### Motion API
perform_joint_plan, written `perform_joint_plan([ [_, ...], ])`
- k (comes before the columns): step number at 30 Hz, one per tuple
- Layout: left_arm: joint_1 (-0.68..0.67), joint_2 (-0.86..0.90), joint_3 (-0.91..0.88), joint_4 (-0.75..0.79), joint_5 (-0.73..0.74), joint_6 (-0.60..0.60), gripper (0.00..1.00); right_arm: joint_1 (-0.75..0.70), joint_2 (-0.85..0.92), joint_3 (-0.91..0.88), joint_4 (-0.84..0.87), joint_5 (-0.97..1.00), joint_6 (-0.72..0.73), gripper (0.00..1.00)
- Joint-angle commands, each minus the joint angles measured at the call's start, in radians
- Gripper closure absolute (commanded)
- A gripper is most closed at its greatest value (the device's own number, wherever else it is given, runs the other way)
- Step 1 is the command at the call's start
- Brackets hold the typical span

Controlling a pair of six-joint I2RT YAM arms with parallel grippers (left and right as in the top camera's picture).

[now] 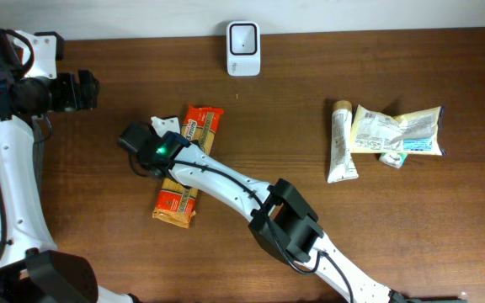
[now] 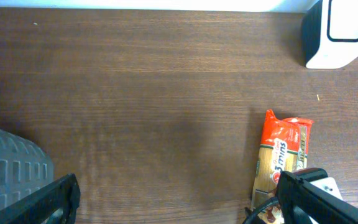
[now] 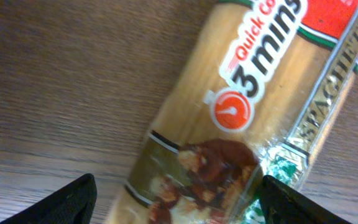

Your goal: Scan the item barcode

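The spaghetti packet [image 1: 203, 126] lies flat, left of the bench's middle, one end toward the scanner [image 1: 243, 48] at the far edge. The right claw [image 3: 178, 208] hangs just above it, fingers spread wide astride the wrapper, gripping nothing. The left claw [image 2: 179, 202] is spread fully and empty near the far-left corner.

The overhead camera looked straight down from high above, taking in the whole surface [image 1: 310, 76], with the scanner [image 1: 243, 48] at 12 o'clock and the pack [image 1: 189, 164] near centre at 9 o'clock. The left wrist camera hung fairly high, facing down toward the far edge, with the scanner at 1 o'clock and the pack at 4 o'clock. The right wrist camera sat very close over the pack, which filled much of its frame. All three views shared the pack.
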State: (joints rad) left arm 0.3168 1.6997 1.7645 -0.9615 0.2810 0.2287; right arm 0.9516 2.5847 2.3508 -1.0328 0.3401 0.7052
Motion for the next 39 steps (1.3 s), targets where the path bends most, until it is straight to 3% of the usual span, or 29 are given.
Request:
perform_joint_plan([
  [1,0.007,-0.021,0.005,0.001,0.008,0.016,0.01,-0.003,0.007,-0.009,-0.052,0.029,0.006,0.16],
  [6,0.007,-0.021,0.005,0.001,0.008,0.016,0.01,-0.030,0.007,-0.017,-0.224,0.039,-0.177,0.14],
  [9,0.007,-0.021,0.005,0.001,0.008,0.016,0.01,-0.082,0.004,-0.013,-0.303,0.032,-0.194,0.13],
  [13,0.007,-0.021,0.005,0.001,0.008,0.016,0.01,-0.106,0.000,0.013,-0.305,-0.040,-0.402,0.15],
  [19,0.007,-0.021,0.005,0.001,0.008,0.016,0.01,-0.076,0.007,0.002,-0.242,-0.089,-0.447,0.23],
  [22,0.007,-0.021,0.005,0.001,0.008,0.016,0.01,-0.073,0.008,-0.067,-0.218,-0.072,-0.447,0.31],
  [25,0.007,-0.021,0.005,0.001,0.008,0.016,0.01,-0.073,0.008,-0.085,-0.227,-0.010,-0.447,0.47],
  [27,0.007,-0.021,0.005,0.001,0.008,0.016,0.01,-0.073,0.008,-0.085,-0.229,-0.005,-0.447,0.50],
  [28,0.007,-0.021,0.005,0.001,0.008,0.016,0.01,-0.073,0.008,-0.082,-0.236,-0.001,-0.447,0.57],
  [30,0.007,-0.021,0.005,0.002,0.008,0.016,0.01,-0.073,0.006,-0.060,-0.263,0.005,-0.447,0.86],
  [31,0.007,-0.021,0.005,0.001,0.008,0.016,0.01,-0.073,0.005,-0.038,-0.282,0.005,-0.447,0.94],
  [35,0.007,-0.021,0.005,0.001,0.008,0.016,0.01,-0.075,0.002,0.110,-0.401,-0.035,-0.447,0.96],
  [39,0.007,-0.021,0.005,0.000,0.008,0.016,0.01,-0.122,0.002,0.354,-0.542,-0.439,-0.581,0.96],
])
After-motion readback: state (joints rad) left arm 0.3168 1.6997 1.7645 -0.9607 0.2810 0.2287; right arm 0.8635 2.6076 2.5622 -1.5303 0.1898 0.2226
